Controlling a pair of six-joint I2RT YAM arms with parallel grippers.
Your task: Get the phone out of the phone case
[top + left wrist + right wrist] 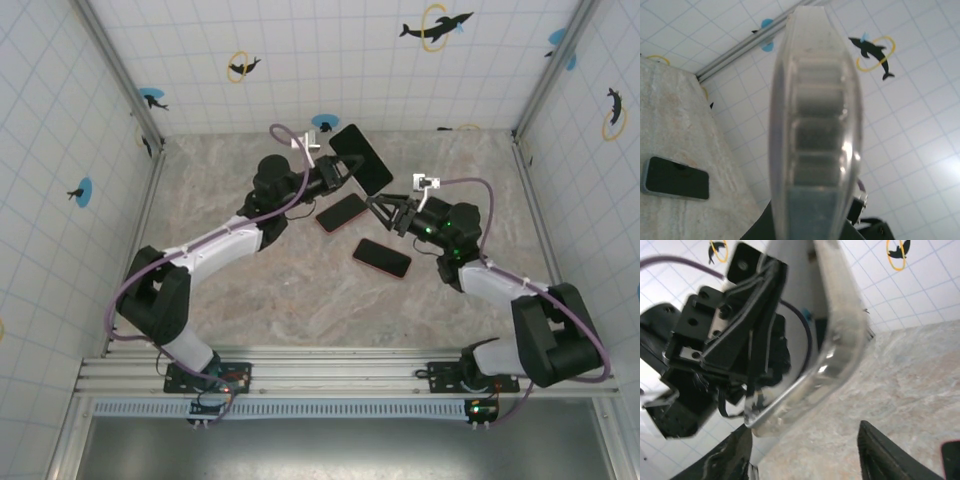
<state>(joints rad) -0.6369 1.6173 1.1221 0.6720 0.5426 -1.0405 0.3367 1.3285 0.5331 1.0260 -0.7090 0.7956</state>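
Top external: left hand (340, 172) tight on raised clear phone case (362, 160), contents unclear; right hand (380, 212) spread beside.

Red-edged phone (382, 258) and second phone (342, 212), perhaps cased, flat on marble table (300, 290).

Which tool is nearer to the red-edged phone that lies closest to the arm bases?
Right. The right tool, open, is just beyond the red-edged phone. The left tool is farther away, up-left, shut on the clear case.

White gridded walls (330, 60), apparently marbled tabletop (300, 300).
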